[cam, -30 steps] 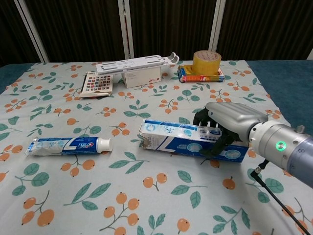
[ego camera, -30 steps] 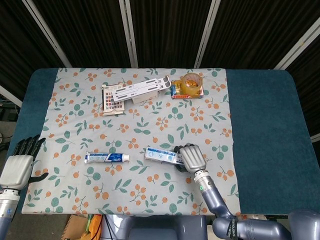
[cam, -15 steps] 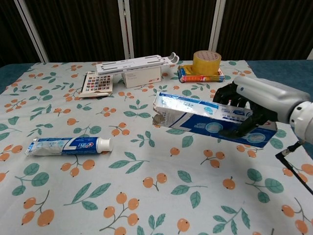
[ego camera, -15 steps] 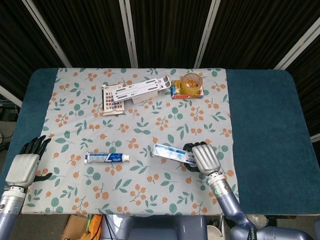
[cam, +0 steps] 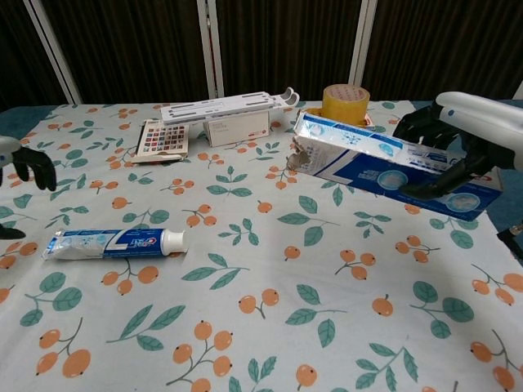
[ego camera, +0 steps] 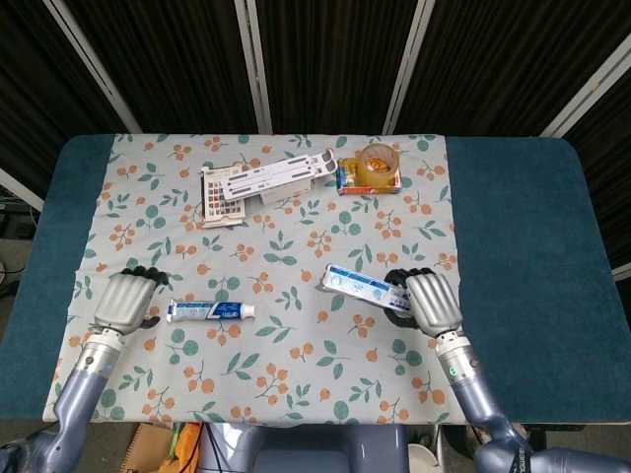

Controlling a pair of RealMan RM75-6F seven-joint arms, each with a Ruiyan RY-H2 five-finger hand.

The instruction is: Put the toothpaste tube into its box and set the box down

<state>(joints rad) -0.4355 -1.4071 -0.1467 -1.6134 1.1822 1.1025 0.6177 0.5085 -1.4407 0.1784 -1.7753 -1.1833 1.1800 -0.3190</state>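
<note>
The blue and white toothpaste tube (ego camera: 210, 310) (cam: 114, 242) lies flat on the flowered cloth, cap pointing right. My right hand (ego camera: 426, 300) (cam: 458, 139) grips the right end of the blue toothpaste box (ego camera: 361, 288) (cam: 384, 165) and holds it in the air, its torn open end facing left. My left hand (ego camera: 126, 299) (cam: 23, 163) hovers just left of the tube's flat end with fingers curled downward and nothing in them; it does not touch the tube.
At the back of the cloth lie a white folding stand (ego camera: 271, 173), a colour swatch card (cam: 162, 138) and a roll of yellow tape (cam: 344, 104) on a small packet. Dark blue table (ego camera: 523, 236) flanks the cloth on both sides.
My right hand has lifted the box off the cloth and carried it up and to the right. My left hand has come in from the left edge to beside the tube.
</note>
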